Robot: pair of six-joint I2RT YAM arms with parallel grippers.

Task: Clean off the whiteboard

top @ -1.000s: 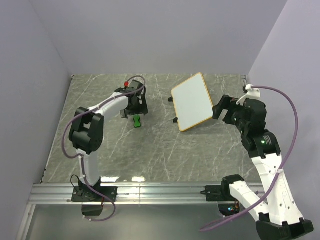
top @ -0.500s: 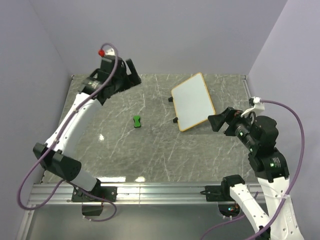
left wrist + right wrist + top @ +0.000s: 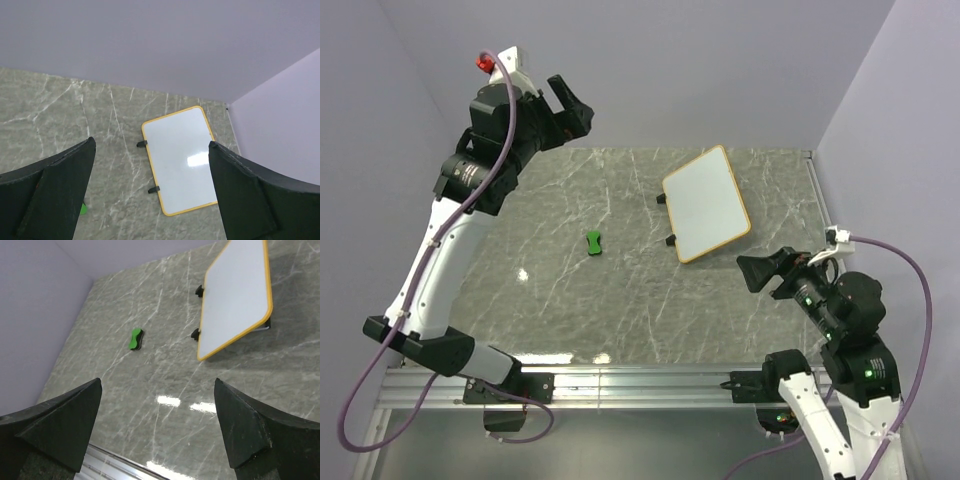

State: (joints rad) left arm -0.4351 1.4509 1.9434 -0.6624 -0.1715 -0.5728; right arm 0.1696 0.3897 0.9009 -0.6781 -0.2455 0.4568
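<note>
The whiteboard (image 3: 705,203) lies tilted on the marble table at the back right, plain white with an orange frame and two black feet on its left edge. It also shows in the left wrist view (image 3: 179,157) and the right wrist view (image 3: 237,296). The small green eraser (image 3: 594,242) lies alone on the table left of the board, and shows in the right wrist view (image 3: 135,338). My left gripper (image 3: 570,108) is open and empty, raised high above the table's back left. My right gripper (image 3: 767,272) is open and empty, raised near the board's front right corner.
Lilac walls close the table at the back, left and right. A metal rail (image 3: 620,385) runs along the near edge by the arm bases. Bare marble (image 3: 620,300) lies between the eraser and the rail.
My left gripper has moved away from the green eraser, leaving it on the table, and risen up and back to the left. My right gripper has drawn back from the board toward the near edge.
</note>
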